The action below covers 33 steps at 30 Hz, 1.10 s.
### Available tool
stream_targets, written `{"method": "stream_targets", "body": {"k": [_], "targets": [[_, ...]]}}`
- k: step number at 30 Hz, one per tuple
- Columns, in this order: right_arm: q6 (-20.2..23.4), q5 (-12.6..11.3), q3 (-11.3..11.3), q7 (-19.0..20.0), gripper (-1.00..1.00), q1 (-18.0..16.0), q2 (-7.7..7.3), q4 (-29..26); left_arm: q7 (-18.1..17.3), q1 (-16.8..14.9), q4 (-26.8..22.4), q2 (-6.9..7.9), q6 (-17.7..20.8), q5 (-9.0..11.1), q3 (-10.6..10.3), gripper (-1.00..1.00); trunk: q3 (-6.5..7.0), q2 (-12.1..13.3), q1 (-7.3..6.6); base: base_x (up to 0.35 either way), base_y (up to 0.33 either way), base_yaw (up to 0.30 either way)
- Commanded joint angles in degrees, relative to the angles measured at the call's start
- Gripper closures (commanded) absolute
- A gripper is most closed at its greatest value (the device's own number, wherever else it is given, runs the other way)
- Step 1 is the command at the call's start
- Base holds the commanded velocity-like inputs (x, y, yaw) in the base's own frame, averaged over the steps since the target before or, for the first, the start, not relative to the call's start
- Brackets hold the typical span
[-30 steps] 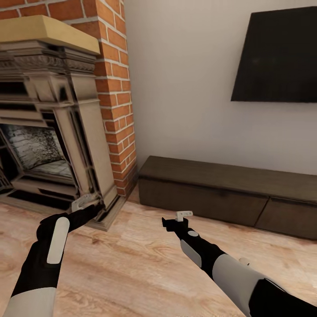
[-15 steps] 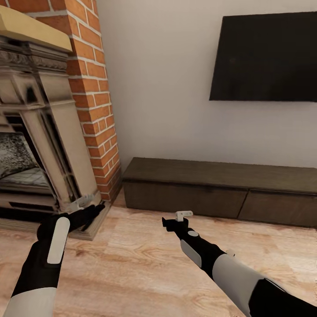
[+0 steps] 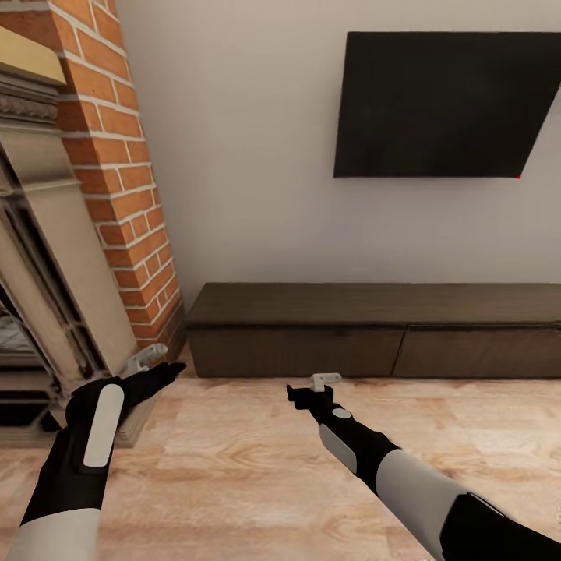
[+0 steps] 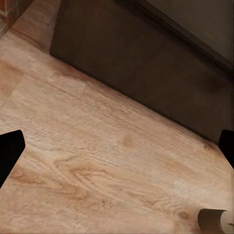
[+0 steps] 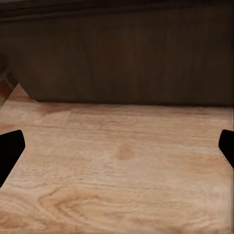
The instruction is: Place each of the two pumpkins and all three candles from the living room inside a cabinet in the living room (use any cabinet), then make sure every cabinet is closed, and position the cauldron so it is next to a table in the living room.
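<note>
The view has swung right, squaring the closed cabinet (image 3: 374, 331) ahead; both grippers, left (image 3: 148, 360) and right (image 3: 315, 386), hang wide open, empty; drawers need opening next

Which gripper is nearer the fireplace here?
Left. The left gripper hovers right beside the fireplace base by the brick column; the right gripper hangs over open floor, in front of the cabinet.

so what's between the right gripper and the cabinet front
Just bare wood floor: in the right wrist view it runs uninterrupted from the open right gripper to the cabinet.
</note>
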Motion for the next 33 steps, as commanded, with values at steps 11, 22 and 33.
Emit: {"method": "stream_targets", "body": {"k": [11, 22, 33], "targets": [[-2.6, -0.4, 0.6, -0.5, -1.0, -0.1, 0.0, -0.4, 0.5, 0.0, 0.0, -0.06, 0.2, 0.6, -0.2, -1.0, -0.06, 0.0, 0.0, 0.212, 0.109, -0.262], [-3.9, -0.4, 0.6, -0.7, -1.0, -0.1, -0.03, -0.4, 0.5, 0.0, -0.1, -0.08, 0.2, 0.6, -0.3, -1.0, -0.06, 0.0, 0.0, 0.129, -0.009, -0.029], [-3.9, -0.3, 0.7, -0.8, -1.0, -0.1, 0.03, -0.3, 0.5, 0.0, -0.1, -0.07, 0.2, 0.6, -0.2, -1.0, -0.06, 0.0, 0.0, 0.25, -0.174, 0.0]]}}
